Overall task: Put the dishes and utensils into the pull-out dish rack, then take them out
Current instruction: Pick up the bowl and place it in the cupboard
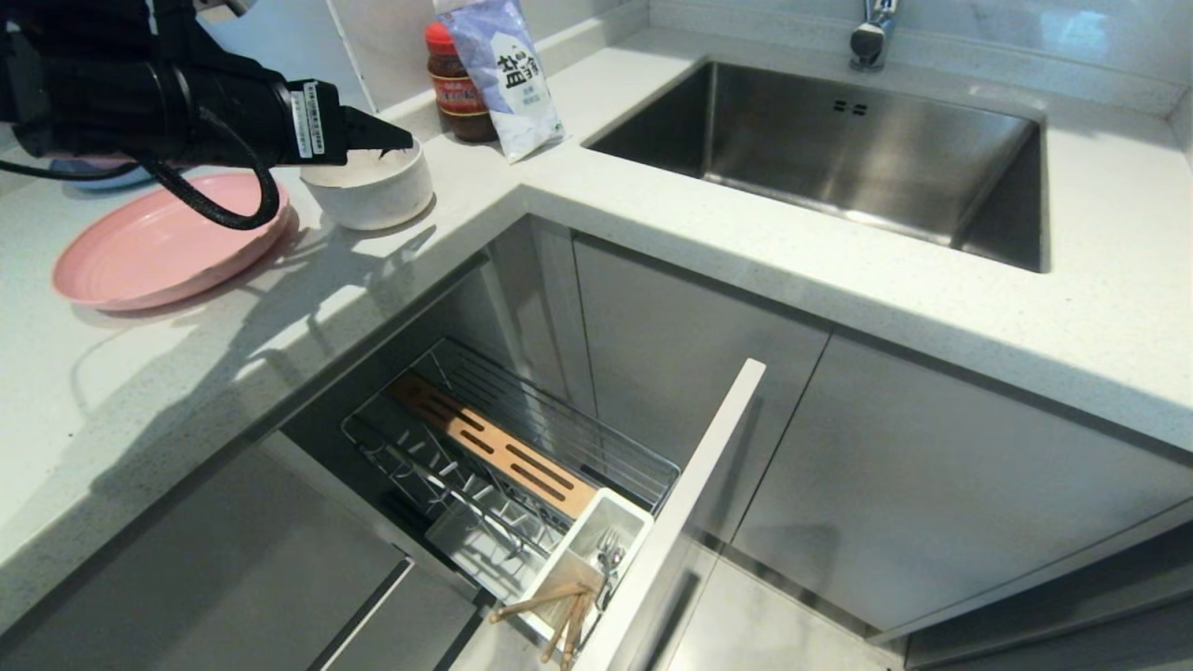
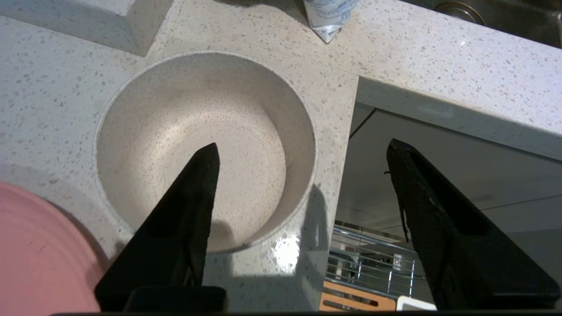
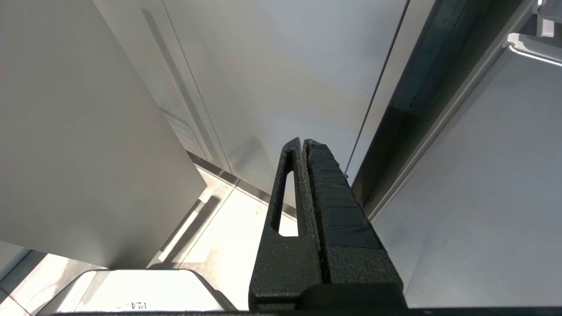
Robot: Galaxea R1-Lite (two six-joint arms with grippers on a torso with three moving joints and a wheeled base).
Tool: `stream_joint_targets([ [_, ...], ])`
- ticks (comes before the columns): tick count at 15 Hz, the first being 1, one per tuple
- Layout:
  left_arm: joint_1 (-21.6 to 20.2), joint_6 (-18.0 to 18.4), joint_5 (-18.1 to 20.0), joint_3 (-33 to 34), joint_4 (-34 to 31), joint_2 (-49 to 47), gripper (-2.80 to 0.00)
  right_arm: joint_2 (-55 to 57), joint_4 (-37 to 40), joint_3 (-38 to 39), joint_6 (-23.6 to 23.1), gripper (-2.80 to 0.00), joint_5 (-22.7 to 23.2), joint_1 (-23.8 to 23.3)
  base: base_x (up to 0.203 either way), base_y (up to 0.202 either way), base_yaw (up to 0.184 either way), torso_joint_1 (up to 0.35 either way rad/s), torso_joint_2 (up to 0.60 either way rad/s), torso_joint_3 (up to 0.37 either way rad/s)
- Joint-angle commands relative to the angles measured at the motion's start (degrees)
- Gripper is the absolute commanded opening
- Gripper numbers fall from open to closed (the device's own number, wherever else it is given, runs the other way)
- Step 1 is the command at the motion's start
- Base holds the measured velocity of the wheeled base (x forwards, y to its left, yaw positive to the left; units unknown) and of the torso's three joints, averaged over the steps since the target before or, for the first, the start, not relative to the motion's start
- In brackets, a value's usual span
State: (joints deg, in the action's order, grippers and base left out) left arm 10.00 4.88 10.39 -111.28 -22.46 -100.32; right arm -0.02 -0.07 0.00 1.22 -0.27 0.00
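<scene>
**Bowl set down on the bench, left claw released**

The plate (image 1: 158, 247) lies flat near the bench's (image 1: 652, 214) left edge. Just beside it the bowl (image 1: 373, 191) stands upright close to the bench's inner corner, above the rack (image 1: 522, 457). The left claw (image 2: 303, 175) hangs over it, spread wide, grasping nothing, one finger over the bowl's hollow. Chopsticks (image 1: 559, 615) and fork (image 1: 610, 559) stand in the rack's cup (image 1: 596, 545), likely next to unload. The right claw (image 3: 303, 145) hangs clenched by the cabinets.
</scene>
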Motion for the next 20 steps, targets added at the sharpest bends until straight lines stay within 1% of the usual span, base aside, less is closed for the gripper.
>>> stream_joint_targets([
  [1, 0.03, 0.12, 0.07, 0.01, 0.73, -1.66, 0.00, -0.15, -0.01, 0.09, 0.01, -2.80, 0.00, 0.00, 0.000, 0.000, 0.000, 0.000, 0.00, 0.000],
  [3, 0.02, 0.13, 0.07, -0.07, 2.13, -2.68, 0.00, -0.15, -0.01, 0.09, 0.01, -2.80, 0.00, 0.00, 0.000, 0.000, 0.000, 0.000, 0.00, 0.000],
  [7, 0.02, 0.21, 0.07, -0.08, 2.95, -3.74, 0.00, -0.15, -0.01, 0.09, 0.01, -2.80, 0.00, 0.00, 0.000, 0.000, 0.000, 0.000, 0.00, 0.000],
  [8, 0.02, 0.31, 0.07, -0.17, 3.01, -4.05, 0.00, -0.15, 0.03, 0.09, 0.01, -2.80, 0.00, 0.00, 0.000, 0.000, 0.000, 0.000, 0.00, 0.000],
  [10, 0.02, 1.82, 0.07, -0.17, 2.95, -4.64, 0.00, -0.15, -0.01, 0.09, 0.01, -2.80, 0.00, 0.00, 0.000, 0.000, 0.000, 0.000, 0.00, 0.000],
  [18, 0.02, 2.50, 0.07, -0.17, 2.95, -5.24, 0.00, -0.15, -0.01, 0.09, 0.01, -2.80, 0.00, 0.00, 0.000, 0.000, 0.000, 0.000, 0.00, 0.000],
  [19, 0.02, 2.50, 0.07, -0.17, 2.95, -5.24, -2.80, -0.15, -0.01, 0.09, 0.01, -2.80, 0.00, 0.00, 0.000, 0.000, 0.000, 0.000, 0.00, 0.000],
  [20, 0.02, 2.50, 0.07, -0.17, 2.95, -5.15, -2.80, -0.15, -0.01, 0.09, 0.01, -2.80, 0.00, 0.00, 0.000, 0.000, 0.000, 0.000, 0.00, 0.000],
])
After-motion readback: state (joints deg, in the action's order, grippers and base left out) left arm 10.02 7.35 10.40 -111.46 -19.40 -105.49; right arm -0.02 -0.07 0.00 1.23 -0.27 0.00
